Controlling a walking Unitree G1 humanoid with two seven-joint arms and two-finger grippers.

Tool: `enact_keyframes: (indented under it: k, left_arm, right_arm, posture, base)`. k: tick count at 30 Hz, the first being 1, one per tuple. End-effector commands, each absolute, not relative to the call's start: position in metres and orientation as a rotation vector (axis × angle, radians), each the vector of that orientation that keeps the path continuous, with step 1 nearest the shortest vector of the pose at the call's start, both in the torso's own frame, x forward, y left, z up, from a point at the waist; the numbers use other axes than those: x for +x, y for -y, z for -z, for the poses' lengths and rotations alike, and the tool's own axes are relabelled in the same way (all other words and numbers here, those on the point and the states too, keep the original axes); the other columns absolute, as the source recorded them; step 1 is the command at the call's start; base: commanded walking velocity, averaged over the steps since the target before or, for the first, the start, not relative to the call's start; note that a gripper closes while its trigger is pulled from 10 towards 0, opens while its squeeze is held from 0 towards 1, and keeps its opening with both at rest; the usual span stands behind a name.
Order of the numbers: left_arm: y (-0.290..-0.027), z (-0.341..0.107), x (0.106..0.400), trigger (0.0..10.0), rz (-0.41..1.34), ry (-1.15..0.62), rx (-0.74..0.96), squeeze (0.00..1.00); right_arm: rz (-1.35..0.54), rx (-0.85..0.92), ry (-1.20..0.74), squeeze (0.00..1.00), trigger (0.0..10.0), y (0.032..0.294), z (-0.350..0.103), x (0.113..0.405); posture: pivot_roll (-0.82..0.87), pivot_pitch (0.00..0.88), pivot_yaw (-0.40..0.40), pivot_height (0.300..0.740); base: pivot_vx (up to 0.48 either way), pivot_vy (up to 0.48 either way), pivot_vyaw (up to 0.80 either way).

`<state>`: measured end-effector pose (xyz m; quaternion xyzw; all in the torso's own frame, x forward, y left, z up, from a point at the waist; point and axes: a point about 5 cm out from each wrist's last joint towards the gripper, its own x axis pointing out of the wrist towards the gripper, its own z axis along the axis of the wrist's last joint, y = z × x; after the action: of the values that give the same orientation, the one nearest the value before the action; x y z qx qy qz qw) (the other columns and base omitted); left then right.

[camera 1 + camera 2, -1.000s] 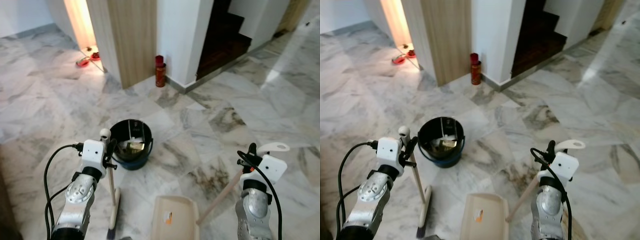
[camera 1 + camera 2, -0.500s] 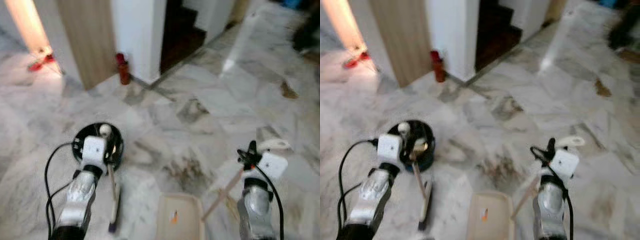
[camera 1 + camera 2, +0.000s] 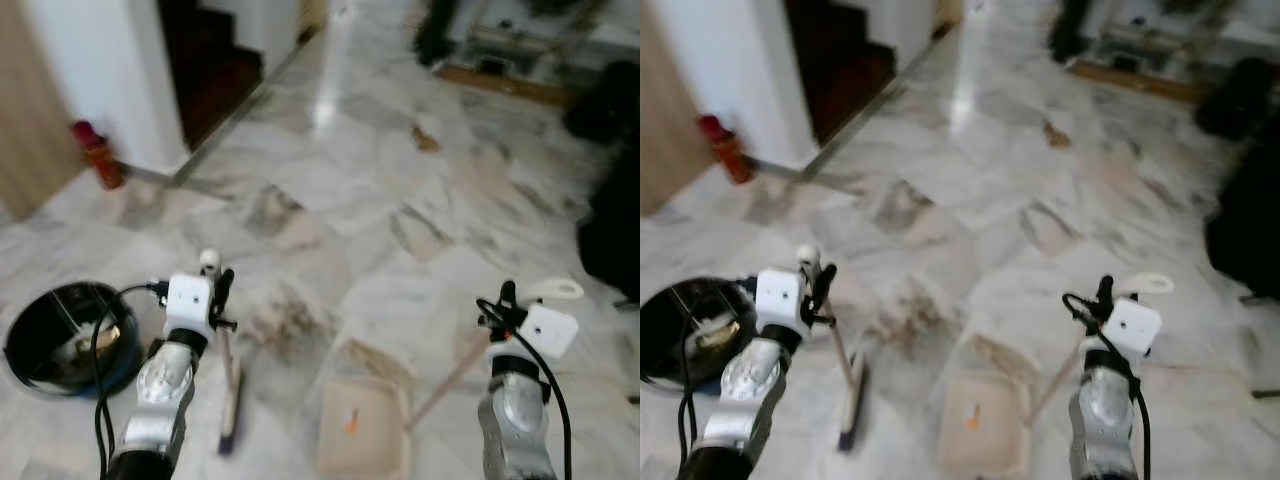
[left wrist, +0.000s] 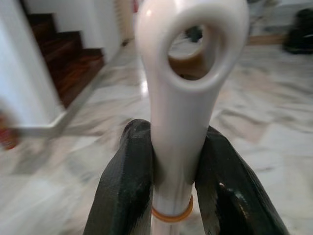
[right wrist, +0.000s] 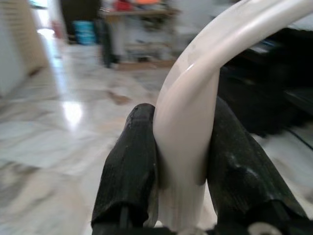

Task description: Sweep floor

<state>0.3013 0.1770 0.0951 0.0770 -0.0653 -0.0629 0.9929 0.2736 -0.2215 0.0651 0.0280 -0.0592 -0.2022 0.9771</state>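
We hold the broom (image 3: 229,385) in the left gripper (image 4: 171,171), clamped on its handle; its head rests on the floor (image 3: 420,200) just left of the dustpan (image 3: 362,427). The right gripper (image 5: 178,161) clamps the dustpan's handle — pan mouth faces left toward the broom, brown debris (image 3: 425,138) well ahead.

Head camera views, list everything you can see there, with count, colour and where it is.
broom: one, pale handle, upright on the floor, held by the left end effector
dustpan: one, cream, flat on the floor between the arms, its long handle in the right end effector
bucket: one, black and blue, floor at far left
bottle: one, red, by the white wall corner
stairs: dark, behind the wall
floor: grey-white marble
left end effector: shut on the broom handle
right end effector: shut on the dustpan handle
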Motion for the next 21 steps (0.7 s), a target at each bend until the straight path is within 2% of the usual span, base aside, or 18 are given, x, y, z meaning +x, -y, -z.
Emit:
enact_keyframes:
  k: [1, 4, 10, 21]
  left_arm:
    - [-0.1746, -0.096, 0.3004, 10.0, 0.134, 0.147, 0.133, 0.0]
    - [-0.1751, -0.0956, 0.3003, 10.0, 0.129, 0.144, 0.136, 0.0]
    - [-0.1756, -0.095, 0.3005, 10.0, 0.121, 0.139, 0.141, 0.0]
    - [-0.1733, -0.0932, 0.2989, 10.0, 0.119, 0.141, 0.132, 0.0]
  right_arm:
    - [0.404, 0.046, 0.147, 0.0, 10.0, 0.2232, -0.0723, 0.276]
    - [0.398, 0.04, 0.154, 0.0, 10.0, 0.2222, -0.0734, 0.2761]
    - [0.381, 0.034, 0.17, 0.0, 10.0, 0.2206, -0.076, 0.2758]
    - [0.357, 0.027, 0.174, 0.0, 10.0, 0.219, -0.0783, 0.2775]
  posture:
    - [0.15, 0.116, -0.07, 0.74]
    - [0.15, 0.118, -0.072, 0.74]
    - [0.14, 0.118, -0.077, 0.74]
    - [0.14, 0.104, -0.086, 0.74]
  base:
    - [0.0, 0.0, -0.8]
    - [0.0, 0.0, -0.7]
    - [0.0, 0.0, 0.0]
    - [0.309, 0.0, 0.0]
